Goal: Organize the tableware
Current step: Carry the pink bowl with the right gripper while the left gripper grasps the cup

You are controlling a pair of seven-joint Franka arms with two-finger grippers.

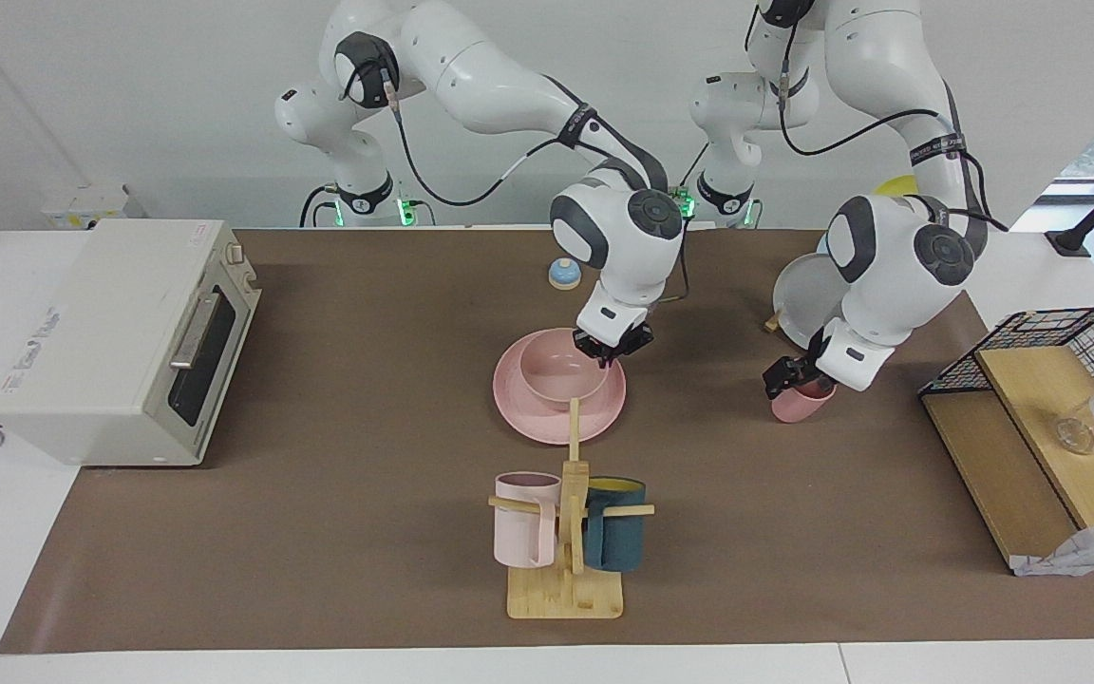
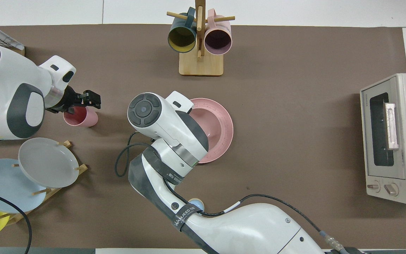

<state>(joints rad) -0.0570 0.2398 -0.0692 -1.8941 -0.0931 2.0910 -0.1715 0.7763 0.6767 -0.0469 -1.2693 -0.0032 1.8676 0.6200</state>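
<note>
The pink plate (image 1: 533, 424) (image 2: 226, 135) lies mid-table with the pink bowl (image 1: 556, 376) (image 2: 213, 124) standing on it. My right gripper (image 1: 612, 351) is shut on the bowl's rim, on the side toward the left arm. In the overhead view the right arm's own hand hides that grip. The small pink cup (image 1: 800, 408) (image 2: 83, 119) stands upright toward the left arm's end of the table. My left gripper (image 1: 794, 372) (image 2: 79, 104) is open at the cup's mouth, with its fingers still above the rim.
A wooden mug rack (image 1: 566, 579) (image 2: 200, 65) with a pale pink and a teal mug stands farther from the robots than the plate. A toaster oven (image 1: 120, 332) sits at the right arm's end. A plate rack (image 2: 48, 162), a blue bell (image 1: 562, 274) and a wire basket (image 1: 1069, 332) are nearby.
</note>
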